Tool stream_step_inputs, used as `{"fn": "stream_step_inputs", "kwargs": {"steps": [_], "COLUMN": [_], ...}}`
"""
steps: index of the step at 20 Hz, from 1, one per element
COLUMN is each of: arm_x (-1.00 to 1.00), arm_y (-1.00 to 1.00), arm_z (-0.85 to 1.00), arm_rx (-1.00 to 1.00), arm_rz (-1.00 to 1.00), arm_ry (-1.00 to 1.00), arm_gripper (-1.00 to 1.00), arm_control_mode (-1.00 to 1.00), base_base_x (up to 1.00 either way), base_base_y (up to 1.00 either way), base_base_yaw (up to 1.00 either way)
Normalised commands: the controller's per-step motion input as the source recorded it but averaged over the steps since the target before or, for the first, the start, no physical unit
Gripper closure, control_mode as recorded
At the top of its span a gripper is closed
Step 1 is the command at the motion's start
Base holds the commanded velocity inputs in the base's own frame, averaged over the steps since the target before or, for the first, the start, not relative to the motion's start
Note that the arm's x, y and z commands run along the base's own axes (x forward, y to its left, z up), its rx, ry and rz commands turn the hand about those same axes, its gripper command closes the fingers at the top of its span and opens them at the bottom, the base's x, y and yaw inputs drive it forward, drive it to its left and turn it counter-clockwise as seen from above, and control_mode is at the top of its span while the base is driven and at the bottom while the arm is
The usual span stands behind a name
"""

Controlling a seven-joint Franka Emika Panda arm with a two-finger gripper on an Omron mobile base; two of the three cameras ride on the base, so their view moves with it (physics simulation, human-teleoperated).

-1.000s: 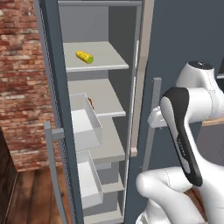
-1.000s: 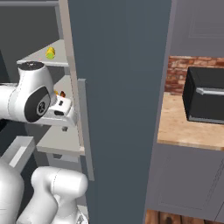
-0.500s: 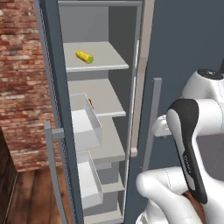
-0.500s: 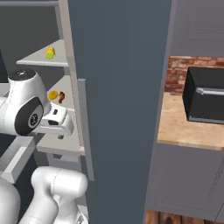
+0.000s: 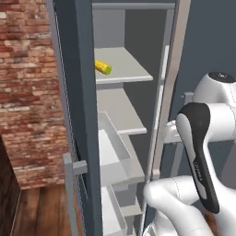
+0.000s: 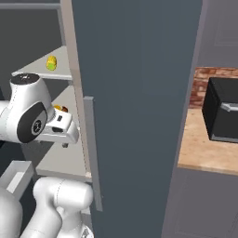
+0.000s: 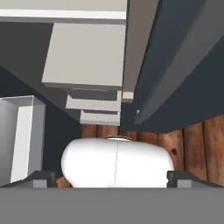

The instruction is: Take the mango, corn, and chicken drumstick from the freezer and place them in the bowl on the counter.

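The white arm rises in front of the open freezer (image 5: 83, 115), with its elbow bent and the forearm reaching sideways toward the edge of the freezer's frame. In the right base view the hand sits just beside the middle shelf, close to the long bar handle (image 6: 91, 153) of the door. The gripper (image 7: 111, 177) looks downward past the shelf fronts to the wooden floor (image 7: 197, 148); its two dark tips stand far apart at the two sides of the hand view, with nothing between them.

Compared with one second ago, the base cameras show the scene shifted, as the base has moved, and the arm has folded: the dark forearm now hangs lower and closer to the base, and the hand has pulled back a little from the shelf.

The corn (image 5: 103, 67) lies on the upper shelf, near its left back part, well above the hand. A small yellow-orange piece, possibly the mango (image 6: 61, 109), lies on the middle shelf just behind the hand; I cannot tell it surely. The white box drawer (image 5: 110, 147) stands pulled out below. On the right, past the door, the counter (image 6: 200, 148) carries a black toaster oven (image 6: 223, 114). The room between the door edge and the shelves is narrow.
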Motion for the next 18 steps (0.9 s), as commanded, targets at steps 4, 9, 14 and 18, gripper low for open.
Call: {"fn": "stream_step_inputs", "kwargs": {"steps": [4, 9, 14, 18], "arm_x": [0.0, 0.0, 0.0, 0.0], "arm_y": [0.0, 0.0, 0.0, 0.0], "arm_z": [0.0, 0.0, 0.0, 0.0], "arm_rx": [0.0, 0.0, 0.0, 0.0], "arm_rz": [0.0, 0.0, 0.0, 0.0], "arm_ry": [0.0, 0.0, 0.0, 0.0], "arm_gripper": [-1.0, -1.0, -1.0, -1.0], "arm_control_mode": [1.0, 1.0, 1.0, 1.0], "base_base_x": [0.4, 0.33, 0.39, 0.27], "base_base_y": [0.35, 0.2, 0.34, 0.42], "base_base_yaw": [0.0, 0.0, 0.0, 0.0]}}
